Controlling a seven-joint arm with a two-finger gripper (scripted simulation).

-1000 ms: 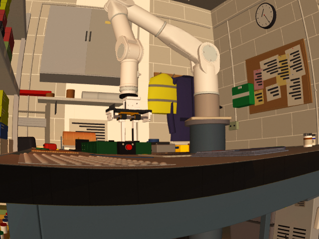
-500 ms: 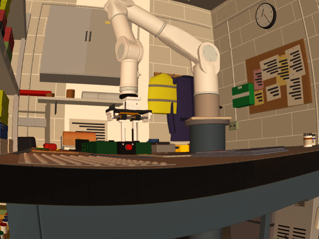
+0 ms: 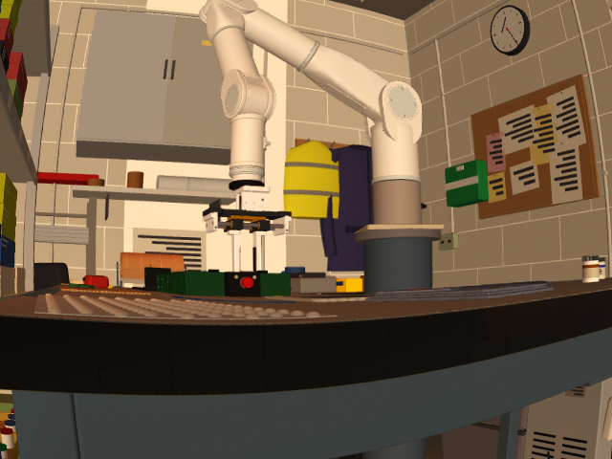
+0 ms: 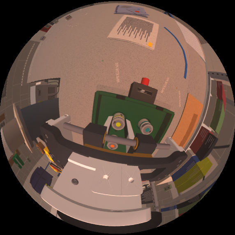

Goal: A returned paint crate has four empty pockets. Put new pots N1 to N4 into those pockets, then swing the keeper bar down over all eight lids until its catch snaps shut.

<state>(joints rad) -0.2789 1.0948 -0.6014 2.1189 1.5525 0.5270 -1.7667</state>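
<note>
The green paint crate [image 4: 131, 118] sits on the brown bench, with a black catch block and red button [image 4: 144, 81] on its front side; from the side it is a low green box [image 3: 214, 283]. In the wrist camera a pot with a yellow-dotted lid [image 4: 118, 122] stands between my fingers over the crate. A teal-dotted pot [image 4: 146, 128] stands to its right and an orange-dotted pot [image 4: 112, 145] shows behind the gripper's rod. I do not see the keeper bar clearly. My gripper [image 3: 248, 263] [image 4: 118, 125] reaches straight down into the crate and is open around the yellow-dotted pot.
An orange box [image 4: 189, 118] lies close to the crate's right side, orange also from the side [image 3: 151, 264]. A ribbed drying mat [image 3: 168, 306] lies toward the bench's front edge. A grey box [image 3: 312, 284] and the arm's pedestal [image 3: 398, 260] stand right of the crate.
</note>
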